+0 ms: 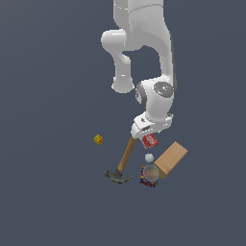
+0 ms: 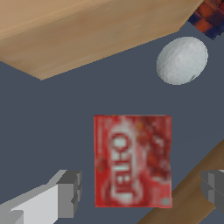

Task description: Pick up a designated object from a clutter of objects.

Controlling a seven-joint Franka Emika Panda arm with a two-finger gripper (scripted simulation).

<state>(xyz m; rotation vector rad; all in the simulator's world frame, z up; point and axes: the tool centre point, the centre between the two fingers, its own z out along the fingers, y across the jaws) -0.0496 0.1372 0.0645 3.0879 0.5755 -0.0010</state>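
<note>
Arm poised over the red box

The gripper [image 2: 139, 192] hangs spread wide, one finger [image 2: 65, 194] on each side of the red box [image 2: 132, 160], which lies flat between hammer handle [image 1: 127, 153] and tan block [image 1: 171, 159], below frame centre.

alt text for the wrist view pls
A small red box with white lettering lies flat on the dark floor between the open gripper fingers. A tan wooden block, white ball and wooden hammer handle surround it.
</note>
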